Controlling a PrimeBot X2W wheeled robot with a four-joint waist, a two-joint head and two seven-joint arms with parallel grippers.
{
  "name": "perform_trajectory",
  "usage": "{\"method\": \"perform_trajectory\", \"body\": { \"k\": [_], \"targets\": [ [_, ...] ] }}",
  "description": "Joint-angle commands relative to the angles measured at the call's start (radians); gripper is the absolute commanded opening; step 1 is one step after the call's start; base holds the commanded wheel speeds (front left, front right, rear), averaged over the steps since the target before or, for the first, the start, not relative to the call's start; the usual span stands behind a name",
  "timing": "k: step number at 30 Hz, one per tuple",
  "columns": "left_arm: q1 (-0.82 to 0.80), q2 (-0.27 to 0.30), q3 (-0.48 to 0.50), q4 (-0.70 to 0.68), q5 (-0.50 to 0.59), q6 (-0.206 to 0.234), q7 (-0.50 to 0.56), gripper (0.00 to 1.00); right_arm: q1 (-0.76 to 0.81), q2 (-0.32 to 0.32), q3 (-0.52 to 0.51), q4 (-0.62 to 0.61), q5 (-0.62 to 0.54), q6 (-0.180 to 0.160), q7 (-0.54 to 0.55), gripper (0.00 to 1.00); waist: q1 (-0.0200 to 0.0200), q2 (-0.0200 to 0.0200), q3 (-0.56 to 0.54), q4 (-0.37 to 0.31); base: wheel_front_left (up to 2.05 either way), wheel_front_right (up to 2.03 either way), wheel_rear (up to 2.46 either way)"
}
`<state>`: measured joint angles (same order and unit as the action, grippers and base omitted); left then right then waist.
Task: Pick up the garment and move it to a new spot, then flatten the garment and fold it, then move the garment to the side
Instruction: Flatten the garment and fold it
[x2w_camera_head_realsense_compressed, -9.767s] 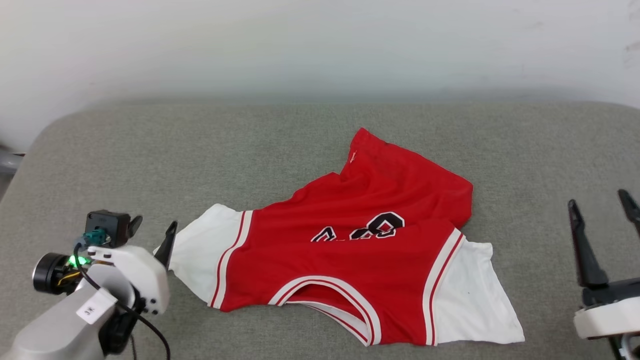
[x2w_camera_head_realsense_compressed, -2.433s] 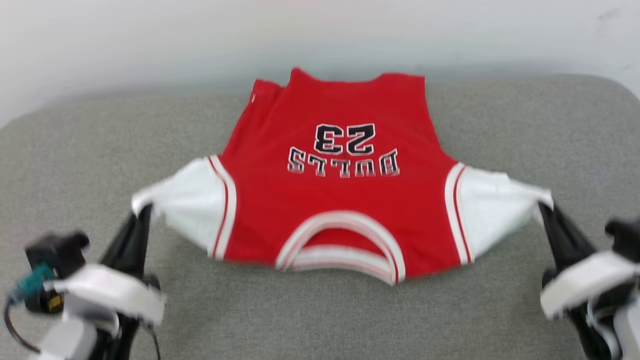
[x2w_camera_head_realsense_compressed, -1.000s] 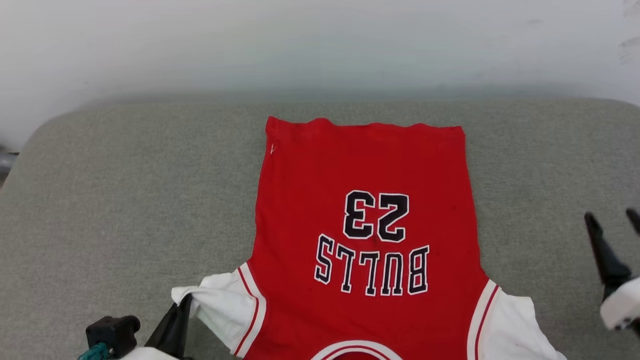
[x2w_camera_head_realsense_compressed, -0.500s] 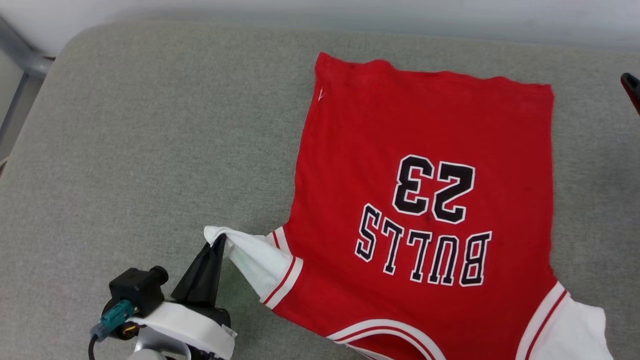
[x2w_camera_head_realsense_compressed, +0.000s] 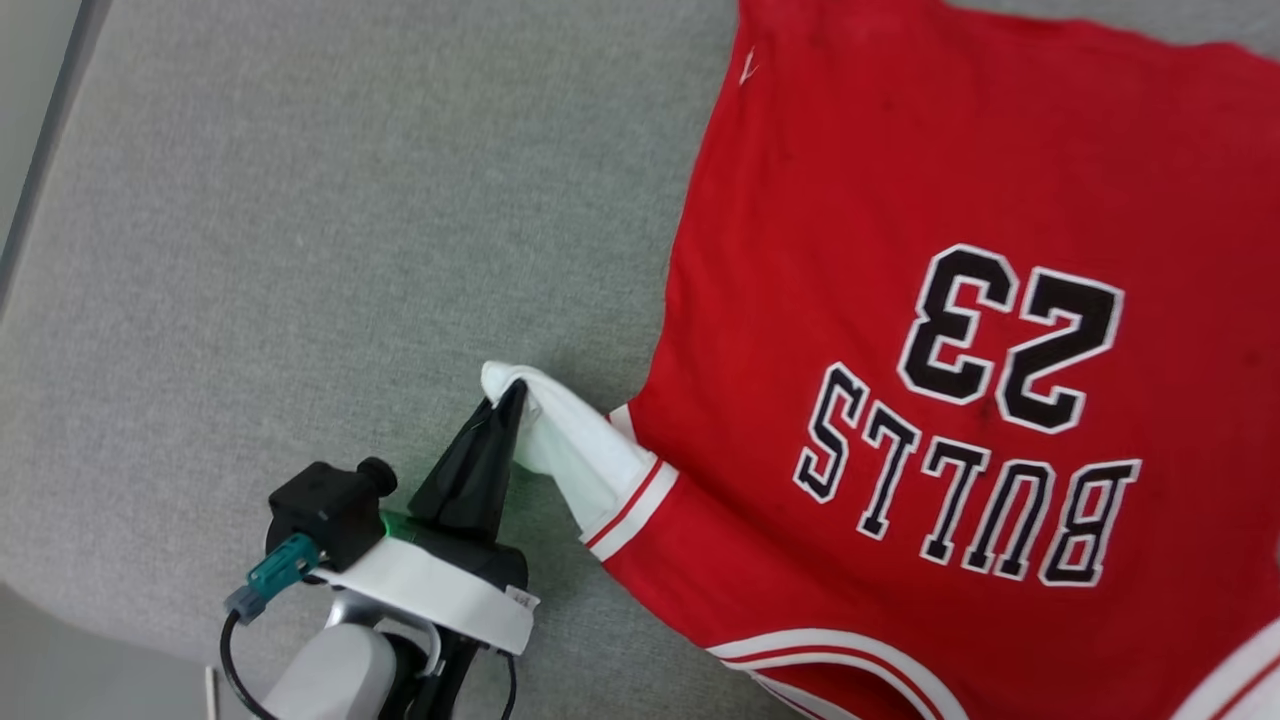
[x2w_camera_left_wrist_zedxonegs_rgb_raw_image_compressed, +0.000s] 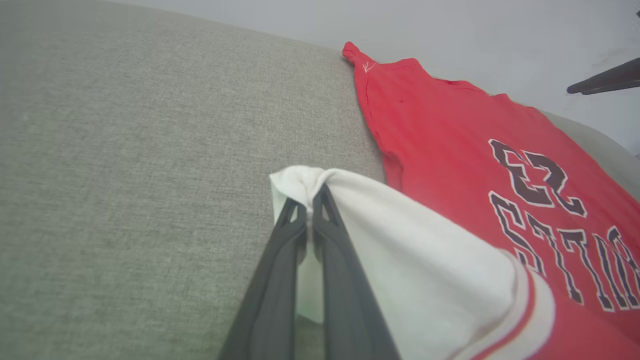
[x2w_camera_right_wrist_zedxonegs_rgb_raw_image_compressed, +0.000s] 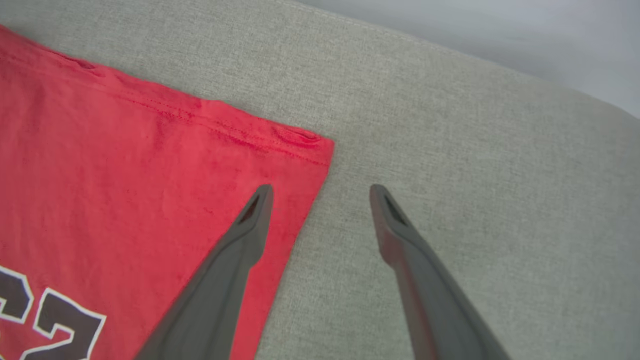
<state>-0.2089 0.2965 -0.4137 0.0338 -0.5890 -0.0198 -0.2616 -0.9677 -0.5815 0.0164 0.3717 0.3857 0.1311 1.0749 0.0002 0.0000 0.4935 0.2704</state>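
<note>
The garment (x2w_camera_head_realsense_compressed: 850, 250) is a red jersey lying flat on the grey cushion, its black "BULLS 23" print facing up and reading upside down in the head view. My left gripper (x2w_camera_head_realsense_compressed: 512, 392) is shut on the tip of its white sleeve (x2w_camera_head_realsense_compressed: 560, 440), which is bunched and lifted slightly; the left wrist view shows the sleeve (x2w_camera_left_wrist_zedxonegs_rgb_raw_image_compressed: 400, 250) pinched between the gripper (x2w_camera_left_wrist_zedxonegs_rgb_raw_image_compressed: 310, 200) fingers. My right gripper (x2w_camera_right_wrist_zedxonegs_rgb_raw_image_compressed: 320, 192) is open above the far hem corner of the garment (x2w_camera_right_wrist_zedxonegs_rgb_raw_image_compressed: 125, 160), one finger over the red cloth, the other over bare cushion.
The grey fabric cushion (x2w_camera_head_realsense_compressed: 300, 220) spreads wide to the left of the garment. Its left edge (x2w_camera_head_realsense_compressed: 45, 180) and near left corner show in the head view. A pale wall (x2w_camera_left_wrist_zedxonegs_rgb_raw_image_compressed: 450, 30) rises behind the cushion.
The head camera has swung down and left, so the picture has shifted. My left gripper keeps its hold on the sleeve tip. The right gripper has reached to the far hem corner.
</note>
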Motion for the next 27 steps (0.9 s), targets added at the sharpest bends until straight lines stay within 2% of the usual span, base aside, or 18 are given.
{"method": "perform_trajectory", "body": {
  "k": [1, 5, 12, 13, 14, 15, 21, 27],
  "targets": [
    [-0.019, -0.012, 0.005, 0.002, 0.010, -0.011, -0.005, 0.00, -0.015, 0.010, 0.000, 0.008, -0.025, -0.001, 0.007, 1.00, -0.0002, 0.0000, 0.058, 0.042, 0.00, 0.00, 0.00],
    [-0.041, -0.044, 0.016, 0.020, 0.029, -0.038, -0.005, 0.00, -0.013, 0.029, -0.020, 0.038, -0.070, -0.001, -0.011, 1.00, -0.0002, 0.0000, 0.087, 0.066, 0.00, 0.00, 0.00],
    [-0.035, -0.075, 0.046, 0.056, 0.057, -0.069, -0.005, 0.00, 0.131, 0.010, 0.011, 0.110, -0.073, 0.000, 0.040, 1.00, -0.0002, 0.0000, 0.076, 0.069, 0.00, 0.00, 0.00],
    [-0.032, -0.077, 0.051, 0.061, 0.061, -0.070, -0.005, 0.00, 0.139, -0.001, 0.009, 0.109, -0.077, -0.001, 0.042, 0.38, -0.0002, 0.0000, 0.071, 0.068, 0.00, 0.00, 0.00],
    [-0.029, -0.080, 0.054, 0.063, 0.062, -0.074, -0.005, 0.00, 0.142, -0.010, 0.003, 0.106, -0.081, -0.001, 0.038, 0.07, -0.0002, 0.0000, 0.067, 0.066, 0.00, 0.00, 0.00],
    [-0.027, -0.082, 0.058, 0.065, 0.066, -0.075, -0.005, 0.00, 0.144, -0.019, 0.001, 0.100, -0.086, -0.001, 0.030, 0.00, -0.0002, 0.0000, 0.063, 0.063, 0.00, 0.00, 0.00],
    [-0.008, -0.094, 0.076, 0.082, 0.078, -0.086, -0.005, 0.00, 0.109, -0.022, -0.006, 0.052, -0.086, -0.001, -0.052, 0.00, -0.0002, 0.0000, 0.031, 0.043, 0.00, 0.00, 0.00],
    [0.021, -0.088, 0.088, 0.105, 0.094, -0.092, -0.005, 0.00, 0.113, -0.034, 0.032, 0.025, -0.035, -0.001, -0.155, 0.00, -0.0002, 0.0000, -0.044, 0.010, 0.00, 0.00, 0.00]
  ]
}}
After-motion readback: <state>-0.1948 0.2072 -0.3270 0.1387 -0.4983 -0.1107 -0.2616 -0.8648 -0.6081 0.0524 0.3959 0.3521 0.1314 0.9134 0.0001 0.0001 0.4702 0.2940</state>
